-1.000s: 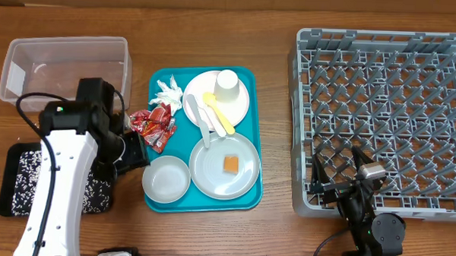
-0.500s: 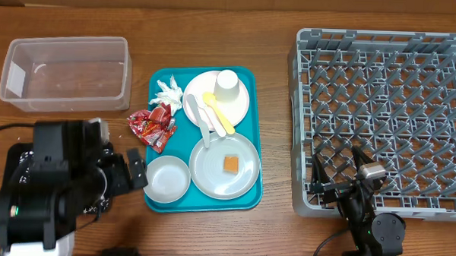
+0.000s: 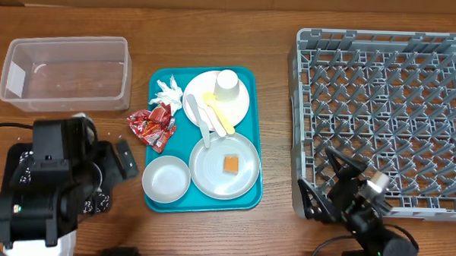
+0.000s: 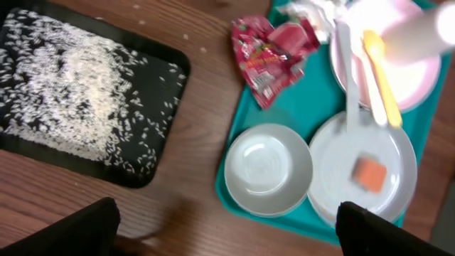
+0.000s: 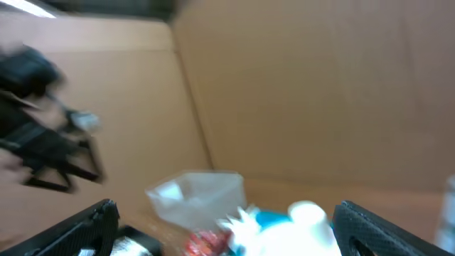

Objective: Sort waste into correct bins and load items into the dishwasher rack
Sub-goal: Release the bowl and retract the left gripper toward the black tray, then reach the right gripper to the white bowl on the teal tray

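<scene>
Two crinkled red wrappers lie across the left edge of the teal tray, with a crumpled white napkin just behind them. The tray holds a white bowl, a plate with an orange food cube, and a second plate with a cup and white and yellow cutlery. My left gripper hangs open and empty between the black tray of rice and the bowl. My right gripper is open and empty at the grey rack's front left corner.
The clear tub stands at the back left with nothing visible in it. My left arm covers most of the black tray from above. The right wrist view is blurred and looks left toward the tub and cup.
My left arm has drawn up and slightly left from beside the wrappers. My right gripper has lifted and swung left off the rack's front rim.
</scene>
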You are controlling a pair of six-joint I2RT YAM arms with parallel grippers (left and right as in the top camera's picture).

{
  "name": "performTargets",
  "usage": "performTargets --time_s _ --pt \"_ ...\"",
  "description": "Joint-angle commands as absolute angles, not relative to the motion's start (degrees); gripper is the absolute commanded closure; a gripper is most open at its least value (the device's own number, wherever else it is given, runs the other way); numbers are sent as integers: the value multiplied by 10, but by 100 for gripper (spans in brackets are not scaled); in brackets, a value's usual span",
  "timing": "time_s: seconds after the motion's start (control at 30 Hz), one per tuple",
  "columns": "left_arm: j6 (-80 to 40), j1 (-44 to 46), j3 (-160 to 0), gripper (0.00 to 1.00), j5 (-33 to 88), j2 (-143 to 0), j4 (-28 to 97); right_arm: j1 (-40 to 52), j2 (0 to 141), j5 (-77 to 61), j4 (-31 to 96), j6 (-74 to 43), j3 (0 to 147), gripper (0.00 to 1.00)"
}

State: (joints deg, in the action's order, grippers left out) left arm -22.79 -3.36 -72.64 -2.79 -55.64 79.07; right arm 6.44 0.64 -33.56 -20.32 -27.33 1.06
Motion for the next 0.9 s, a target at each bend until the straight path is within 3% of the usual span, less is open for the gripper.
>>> performTargets --time_s 0.0,0.3,0.53,0.87 --pt "-293 -34 -722 0 -84 -572 770 67 2 -361 -233 -370 5 0" --pt "-292 -34 -722 0 -92 -634 701 67 2 -384 -237 -416 15 0" --pt "-291 -34 -722 0 -96 -684 691 67 23 -372 -158 -336 109 0" --pt "-249 -34 -723 0 -106 -670 658 67 218 -362 -9 -250 332 0"
